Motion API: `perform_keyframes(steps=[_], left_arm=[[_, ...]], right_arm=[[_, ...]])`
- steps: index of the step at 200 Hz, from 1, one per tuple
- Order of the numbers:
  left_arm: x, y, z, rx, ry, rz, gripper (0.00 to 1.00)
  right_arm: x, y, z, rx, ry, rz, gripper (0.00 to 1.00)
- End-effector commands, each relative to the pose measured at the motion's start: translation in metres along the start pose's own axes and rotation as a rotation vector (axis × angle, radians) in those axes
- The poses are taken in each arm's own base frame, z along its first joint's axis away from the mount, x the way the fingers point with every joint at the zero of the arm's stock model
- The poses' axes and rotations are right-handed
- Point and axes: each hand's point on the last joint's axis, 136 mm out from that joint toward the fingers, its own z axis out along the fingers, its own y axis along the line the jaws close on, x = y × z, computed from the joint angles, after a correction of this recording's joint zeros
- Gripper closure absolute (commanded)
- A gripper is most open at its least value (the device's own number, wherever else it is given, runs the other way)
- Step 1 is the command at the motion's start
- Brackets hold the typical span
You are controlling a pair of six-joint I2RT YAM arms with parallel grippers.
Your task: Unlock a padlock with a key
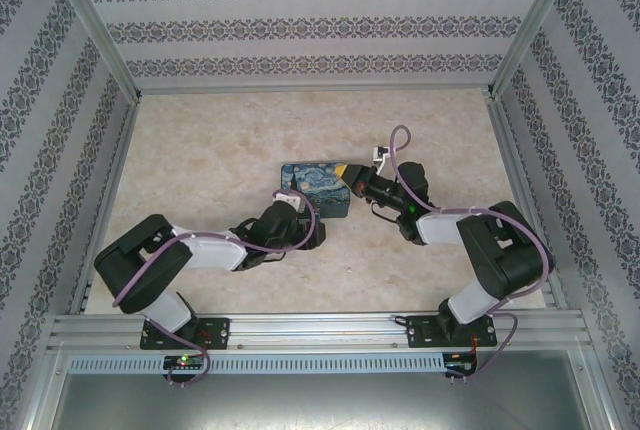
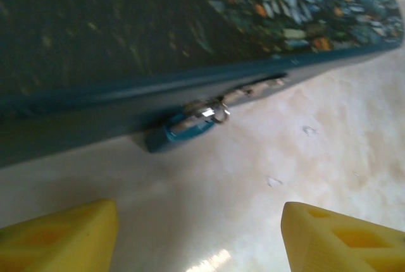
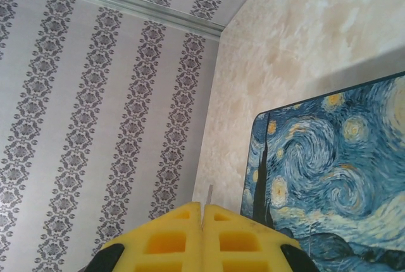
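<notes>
A blue padlock (image 2: 182, 128) with a silver shackle hangs from the metal latch on the near side of a Starry Night printed box (image 2: 126, 31). My left gripper (image 2: 199, 234) is open just short of the padlock, with a yellow finger (image 2: 57, 234) on each side and bare table between them. In the top view the left gripper (image 1: 297, 212) is at the middle of the box's (image 1: 315, 185) near edge. My right gripper (image 3: 202, 212) is shut on the key (image 3: 209, 195), whose thin metal blade pokes out between the pads. It hovers at the box's right edge (image 1: 352, 178).
The marbled table (image 1: 220, 140) is enclosed by patterned walls (image 1: 320, 30) and aluminium frame posts (image 1: 95, 25). Open table lies behind and to the left of the box. Both arms reach in from the near rail (image 1: 320, 330).
</notes>
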Motion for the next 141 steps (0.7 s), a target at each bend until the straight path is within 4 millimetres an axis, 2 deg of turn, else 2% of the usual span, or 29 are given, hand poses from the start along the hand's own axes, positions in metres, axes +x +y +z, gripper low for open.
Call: perform_keyframes(steps=[1, 54, 141], left_arm=[[-0.021, 0.0, 0.003, -0.031, -0.119, 0.086, 0.31], [-0.019, 0.002, 0.017, -0.031, -0.13, 0.133, 0.32], [-0.013, -0.014, 0.058, 0.044, -0.071, 0.135, 0.32]], right_arm=[[-0.004, 0.007, 0.009, -0.037, 0.005, -0.019, 1.0], [-0.002, -0.007, 0.021, -0.032, 0.035, 0.003, 1.0], [-0.006, -0.035, 0.023, -0.013, 0.045, 0.048, 1.0]])
